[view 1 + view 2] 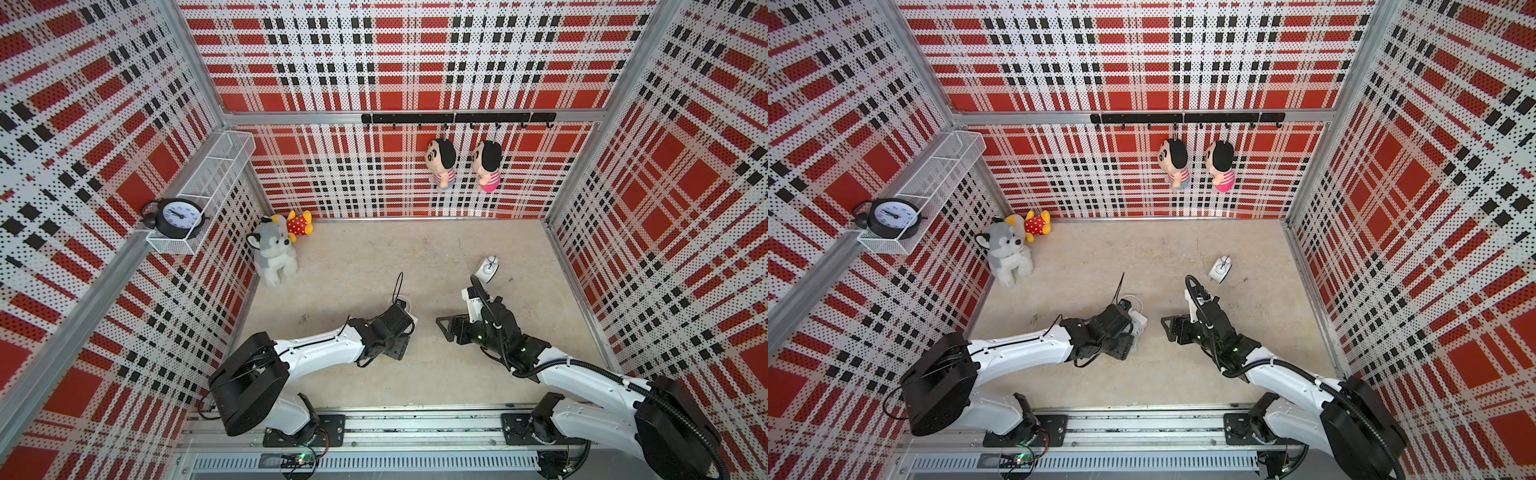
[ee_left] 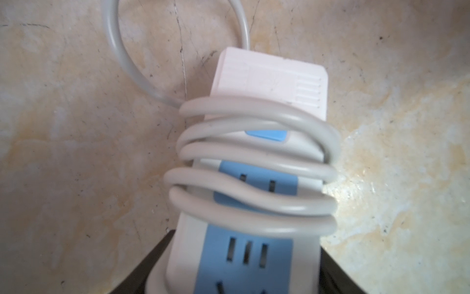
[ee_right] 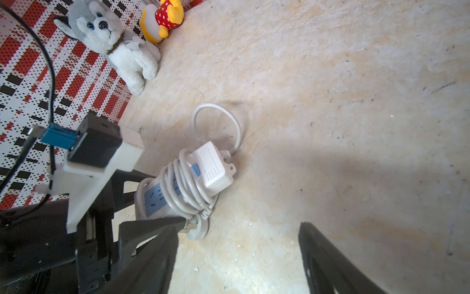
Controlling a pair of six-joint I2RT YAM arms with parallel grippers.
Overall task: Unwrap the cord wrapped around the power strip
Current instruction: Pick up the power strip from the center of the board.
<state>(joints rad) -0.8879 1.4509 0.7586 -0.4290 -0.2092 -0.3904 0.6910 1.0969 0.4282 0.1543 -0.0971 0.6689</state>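
The power strip (image 2: 269, 81), white with blue socket panels, lies on the beige floor, its near end between the fingers of my left gripper (image 2: 244, 264), which is still open and starting to close. The white cord (image 2: 254, 157) runs around the strip in several turns, and one loose loop (image 3: 216, 109) lies on the floor past its far end. The plug (image 3: 197, 229) rests on the floor beside the coils. In both top views the left gripper (image 1: 405, 322) covers most of the strip (image 1: 1139, 320). My right gripper (image 3: 239, 254) stands open and empty just right of it (image 1: 446, 328).
A small white alarm clock (image 1: 487, 268) stands on the floor behind the right arm. A husky plush (image 1: 274, 253) and a yellow plush (image 1: 297, 222) sit in the back left corner. A black clock (image 1: 178, 216) stands on a wire shelf. Two dolls (image 1: 442, 162) hang on the back wall.
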